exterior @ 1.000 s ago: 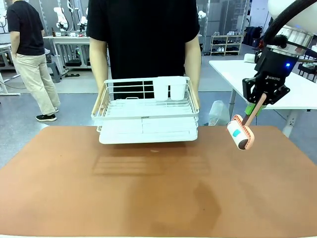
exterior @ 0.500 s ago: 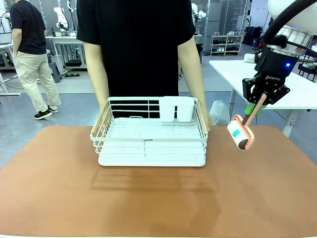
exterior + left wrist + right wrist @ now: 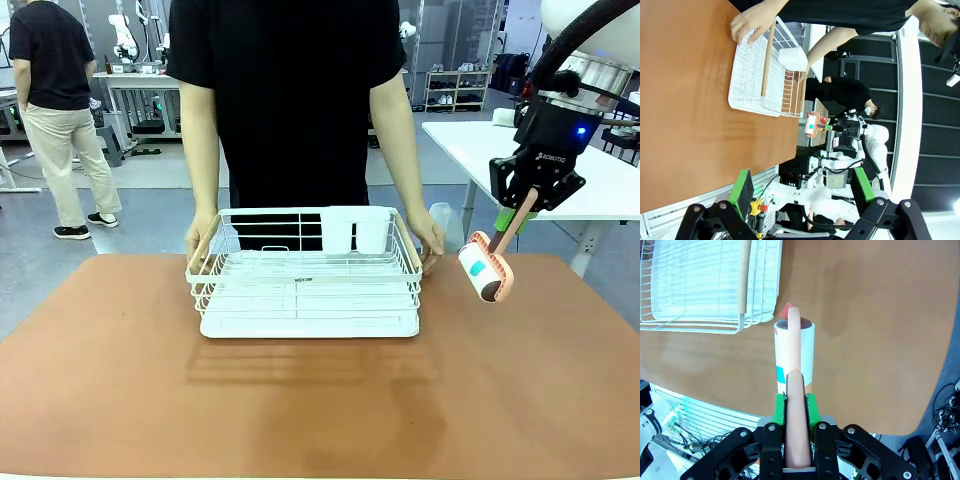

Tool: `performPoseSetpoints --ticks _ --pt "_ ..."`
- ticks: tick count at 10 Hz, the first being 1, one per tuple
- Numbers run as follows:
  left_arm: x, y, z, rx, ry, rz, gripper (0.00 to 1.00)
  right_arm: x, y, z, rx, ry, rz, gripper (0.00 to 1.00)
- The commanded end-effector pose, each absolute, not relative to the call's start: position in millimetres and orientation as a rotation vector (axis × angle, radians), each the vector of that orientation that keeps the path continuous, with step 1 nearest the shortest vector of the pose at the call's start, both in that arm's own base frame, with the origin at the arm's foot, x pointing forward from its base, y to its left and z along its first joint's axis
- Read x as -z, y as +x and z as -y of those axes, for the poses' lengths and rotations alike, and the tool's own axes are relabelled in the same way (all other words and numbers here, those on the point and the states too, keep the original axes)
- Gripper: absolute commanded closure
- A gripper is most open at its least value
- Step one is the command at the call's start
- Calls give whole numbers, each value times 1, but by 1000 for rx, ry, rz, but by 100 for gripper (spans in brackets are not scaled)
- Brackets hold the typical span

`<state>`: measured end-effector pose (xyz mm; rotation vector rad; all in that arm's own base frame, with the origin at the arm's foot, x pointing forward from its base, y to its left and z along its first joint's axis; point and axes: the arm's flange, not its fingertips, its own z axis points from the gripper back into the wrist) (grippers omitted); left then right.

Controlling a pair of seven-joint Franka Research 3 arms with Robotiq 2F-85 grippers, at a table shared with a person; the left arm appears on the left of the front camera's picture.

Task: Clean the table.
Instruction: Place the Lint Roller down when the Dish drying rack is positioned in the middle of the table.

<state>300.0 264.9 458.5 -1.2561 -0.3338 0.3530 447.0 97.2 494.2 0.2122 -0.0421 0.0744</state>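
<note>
Grey floor (image 3: 140, 200) — white side table (image 3: 600, 170), shelving (image 3: 455, 88) behind.

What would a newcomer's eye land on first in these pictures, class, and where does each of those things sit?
First, the white wire dish rack standing mid-table on the reddish-brown table, a person's hands on both its ends. Next, at the right, the right gripper shut on the pink handle of a lint roller, hanging in the air beside the rack. The left gripper is open.
</note>
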Motion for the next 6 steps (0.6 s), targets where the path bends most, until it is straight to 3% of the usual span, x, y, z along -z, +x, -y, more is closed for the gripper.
performPoseSetpoints --ticks 1,6 --pt "-461 297 -266 -346 -1261 341 0 -497 444 -100 -57 212 49 79" --pt "-461 297 -266 -346 -1261 341 0 -497 444 -100 -57 212 49 79"
